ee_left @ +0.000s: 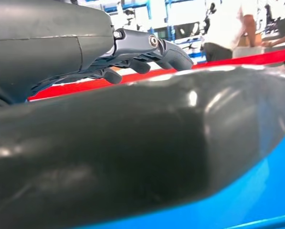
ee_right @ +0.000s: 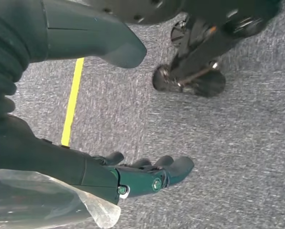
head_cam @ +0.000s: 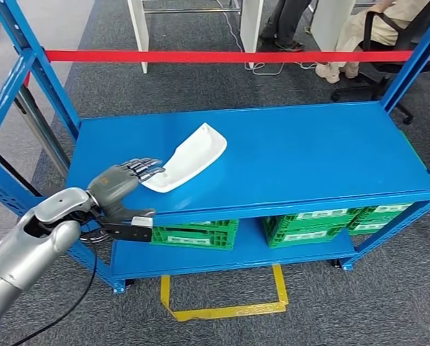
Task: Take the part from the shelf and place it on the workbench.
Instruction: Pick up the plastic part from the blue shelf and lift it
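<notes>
The part point(head_cam: 193, 157) is a white, shallow, tray-like moulding lying at an angle on the blue shelf top point(head_cam: 310, 155), left of the middle. My left hand point(head_cam: 122, 184) is at the shelf's front left, its fingers stretched out flat and reaching the part's near end. Nothing is held in it. In the left wrist view its thick thumb point(ee_left: 133, 152) lies across the picture, and the fingers point(ee_left: 148, 47) spread above it with a gap between. My right hand point(ee_right: 141, 174) hangs over grey carpet, fingers apart and holding nothing.
A red tape point(head_cam: 229, 55) runs across between the shelf's blue posts at the back. Green crates point(head_cam: 202, 234) point(head_cam: 310, 225) sit on the lower shelf. Yellow tape point(head_cam: 223, 311) marks the floor in front. A person point(head_cam: 364, 29) sits on a chair behind the shelf.
</notes>
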`<state>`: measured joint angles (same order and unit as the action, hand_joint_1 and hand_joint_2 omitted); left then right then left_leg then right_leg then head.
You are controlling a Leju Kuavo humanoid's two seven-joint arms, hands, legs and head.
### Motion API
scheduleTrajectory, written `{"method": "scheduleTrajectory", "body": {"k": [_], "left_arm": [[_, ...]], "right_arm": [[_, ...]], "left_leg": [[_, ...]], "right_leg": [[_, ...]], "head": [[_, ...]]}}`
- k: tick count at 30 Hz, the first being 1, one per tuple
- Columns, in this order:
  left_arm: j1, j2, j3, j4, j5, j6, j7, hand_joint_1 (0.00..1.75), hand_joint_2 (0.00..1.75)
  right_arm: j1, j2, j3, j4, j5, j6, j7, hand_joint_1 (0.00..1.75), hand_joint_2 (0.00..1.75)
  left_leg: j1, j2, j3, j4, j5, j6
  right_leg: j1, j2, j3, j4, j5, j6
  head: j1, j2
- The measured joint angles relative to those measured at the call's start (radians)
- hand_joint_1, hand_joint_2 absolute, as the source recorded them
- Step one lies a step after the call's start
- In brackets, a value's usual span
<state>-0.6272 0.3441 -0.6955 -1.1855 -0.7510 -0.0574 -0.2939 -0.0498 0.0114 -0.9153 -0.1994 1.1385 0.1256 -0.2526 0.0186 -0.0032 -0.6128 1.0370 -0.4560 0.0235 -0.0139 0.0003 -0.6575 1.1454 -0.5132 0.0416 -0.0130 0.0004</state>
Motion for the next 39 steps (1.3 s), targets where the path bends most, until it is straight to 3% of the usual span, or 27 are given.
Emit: {"method": "scheduleTrajectory", "body": {"k": [2, 5, 7, 10, 12, 13, 14, 16, 17, 21, 23, 26, 27, 28, 29, 30, 32, 33, 36, 38, 39], "left_arm": [[-0.020, -0.009, -0.006, 0.041, -0.001, 0.004, 0.002, 0.00, 0.00], [-0.051, -0.023, -0.015, 0.100, -0.006, 0.005, 0.004, 0.00, 0.00], [-0.071, -0.034, -0.020, 0.131, -0.008, 0.005, 0.006, 0.00, 0.00], [-0.098, -0.052, -0.027, 0.174, -0.009, 0.003, 0.008, 0.00, 0.00], [-0.105, -0.063, -0.034, 0.201, -0.010, 0.004, 0.008, 0.00, 0.00], [-0.108, -0.069, -0.037, 0.213, -0.011, 0.007, 0.008, 0.00, 0.00], [-0.112, -0.074, -0.039, 0.224, -0.012, 0.011, 0.007, 0.00, 0.00], [-0.122, -0.085, -0.041, 0.243, -0.012, 0.023, 0.004, 0.00, 0.00], [-0.127, -0.090, -0.042, 0.251, -0.012, 0.028, 0.003, 0.00, 0.00], [-0.134, -0.106, -0.043, 0.275, -0.012, 0.036, -0.001, 0.00, 0.00], [-0.136, -0.114, -0.043, 0.283, -0.012, 0.049, -0.003, 0.00, 0.00], [-0.130, -0.134, -0.043, 0.300, -0.016, 0.076, -0.004, 0.00, 1.31], [-0.126, -0.141, -0.043, 0.307, -0.021, 0.085, -0.004, 0.00, 1.75], [-0.121, -0.149, -0.044, 0.313, -0.027, 0.095, -0.003, 0.00, 1.75], [-0.118, -0.156, -0.046, 0.320, -0.034, 0.105, -0.002, 0.00, 1.75], [-0.117, -0.164, -0.047, 0.326, -0.041, 0.115, -0.001, 0.00, 1.75], [-0.119, -0.176, -0.048, 0.339, -0.049, 0.131, -0.001, 0.00, 1.75], [-0.121, -0.181, -0.049, 0.346, -0.052, 0.138, -0.002, 0.00, 1.75], [-0.121, -0.191, -0.050, 0.366, -0.065, 0.157, -0.008, 0.00, 1.75], [-0.121, -0.196, -0.052, 0.379, -0.081, 0.173, -0.008, 0.00, 1.75], [-0.120, -0.197, -0.053, 0.388, -0.090, 0.181, -0.006, 0.00, 1.75]], "right_arm": [[-0.002, 0.000, 0.000, 0.000, 0.002, 0.001, 0.002, 0.00, 1.75], [-0.001, 0.000, 0.000, 0.001, 0.005, 0.004, 0.009, 0.00, 1.75], [-0.002, 0.000, 0.000, 0.001, 0.007, 0.006, 0.010, 0.00, 1.75], [-0.003, 0.000, 0.000, 0.001, 0.010, 0.007, 0.009, 0.00, 1.75], [-0.002, 0.000, 0.000, 0.001, 0.013, 0.007, 0.009, 0.00, 1.75], [-0.002, 0.000, 0.000, 0.001, 0.014, 0.008, 0.009, 0.00, 1.75], [-0.002, 0.000, 0.000, 0.001, 0.015, 0.008, 0.009, 0.00, 1.75], [-0.003, 0.000, 0.000, 0.001, 0.016, 0.009, 0.009, 0.00, 1.75], [-0.003, 0.001, 0.000, 0.001, 0.017, 0.010, 0.009, 0.00, 1.75], [-0.003, 0.000, 0.000, 0.002, 0.017, 0.010, 0.009, 0.00, 1.75], [-0.003, -0.001, 0.000, 0.002, 0.018, 0.011, 0.010, 0.00, 1.75], [-0.002, -0.002, 0.000, 0.003, 0.019, 0.012, 0.013, 0.00, 1.75], [-0.001, -0.002, 0.000, 0.003, 0.019, 0.011, 0.014, 0.00, 1.75], [-0.001, -0.002, 0.000, 0.003, 0.020, 0.011, 0.014, 0.00, 1.75], [-0.002, -0.002, 0.000, 0.003, 0.021, 0.011, 0.015, 0.00, 1.75], [-0.002, -0.002, 0.000, 0.003, 0.023, 0.011, 0.014, 0.00, 1.75], [-0.004, -0.002, 0.000, 0.003, 0.026, 0.011, 0.012, 0.00, 1.75], [-0.005, -0.002, 0.000, 0.003, 0.027, 0.011, 0.011, 0.00, 1.75], [-0.004, -0.002, 0.000, 0.003, 0.031, 0.011, 0.010, 0.00, 1.75], [-0.004, -0.002, 0.000, 0.003, 0.031, 0.011, 0.010, 0.00, 1.75], [-0.005, -0.002, 0.000, 0.003, 0.031, 0.011, 0.010, 0.00, 1.75]], "left_leg": [[-0.004, -0.001, -0.002, 0.002, 0.000, -0.010], [-0.005, -0.002, -0.003, -0.003, 0.005, -0.029], [-0.002, -0.001, -0.013, 0.023, -0.015, -0.038], [-0.002, 0.000, -0.084, 0.190, -0.102, -0.044], [-0.003, 0.000, -0.118, 0.273, -0.123, -0.042], [-0.003, 0.000, -0.111, 0.261, -0.107, -0.038], [-0.005, 0.000, -0.089, 0.215, -0.076, -0.032], [-0.012, 0.000, -0.028, 0.085, -0.017, -0.014], [-0.016, 0.001, -0.006, 0.037, -0.005, -0.007], [-0.018, 0.000, 0.011, -0.009, -0.005, 0.004], [-0.012, 0.001, 0.016, -0.019, 0.001, 0.011], [-0.010, 0.002, 0.016, -0.021, 0.002, 0.015], [-0.010, 0.002, 0.016, -0.021, 0.001, 0.016], [-0.009, 0.001, 0.016, -0.020, 0.001, 0.015], [-0.008, 0.001, 0.017, -0.020, 0.000, 0.013], [-0.007, 0.000, 0.017, -0.018, -0.002, 0.011], [-0.008, -0.001, 0.017, -0.014, -0.006, 0.001], [-0.010, -0.001, 0.015, -0.012, -0.006, -0.004], [-0.012, -0.001, 0.013, -0.009, -0.008, -0.017], [-0.010, -0.001, 0.001, 0.025, -0.033, -0.024], [-0.009, 0.000, -0.018, 0.069, -0.058, -0.028]], "right_leg": [[0.000, 0.002, 0.050, -0.104, 0.033, -0.004], [0.002, 0.004, 0.060, -0.123, 0.037, -0.019], [0.000, 0.004, 0.061, -0.126, 0.042, -0.033], [0.002, 0.003, 0.062, -0.128, 0.043, -0.046], [0.005, 0.004, 0.062, -0.128, 0.043, -0.048], [0.007, 0.004, 0.063, -0.127, 0.043, -0.049], [0.009, 0.005, 0.065, -0.127, 0.043, -0.049], [0.014, 0.005, 0.065, -0.126, 0.042, -0.047], [0.016, 0.005, 0.063, -0.125, 0.042, -0.045], [0.013, 0.002, 0.055, -0.124, 0.040, -0.024], [0.012, 0.003, 0.031, -0.079, 0.009, -0.013], [0.004, 0.003, -0.058, 0.103, -0.073, 0.001], [0.002, 0.003, -0.078, 0.141, -0.081, 0.005], [0.000, 0.002, -0.080, 0.144, -0.071, 0.008], [-0.002, 0.002, -0.064, 0.107, -0.044, 0.010], [-0.005, 0.001, -0.031, 0.041, -0.007, 0.012], [-0.007, 0.002, 0.035, -0.084, 0.036, 0.011], [-0.007, 0.003, 0.053, -0.116, 0.042, 0.007], [-0.004, 0.005, 0.061, -0.126, 0.038, -0.013], [-0.006, 0.005, 0.065, -0.128, 0.039, -0.028], [-0.007, 0.004, 0.066, -0.129, 0.039, -0.034]], "head": [[0.000, 0.000], [0.001, 0.000], [-0.001, 0.000], [-0.003, 0.000], [-0.003, 0.000], [-0.003, 0.000], [-0.003, 0.000], [-0.002, 0.000], [-0.002, 0.000], [-0.001, 0.000], [0.002, 0.000], [0.006, 0.000], [0.006, 0.000], [0.006, 0.000], [0.006, 0.000], [0.006, 0.000], [0.007, 0.000], [0.007, 0.000], [0.007, 0.000], [0.006, 0.000], [0.006, 0.000]]}}
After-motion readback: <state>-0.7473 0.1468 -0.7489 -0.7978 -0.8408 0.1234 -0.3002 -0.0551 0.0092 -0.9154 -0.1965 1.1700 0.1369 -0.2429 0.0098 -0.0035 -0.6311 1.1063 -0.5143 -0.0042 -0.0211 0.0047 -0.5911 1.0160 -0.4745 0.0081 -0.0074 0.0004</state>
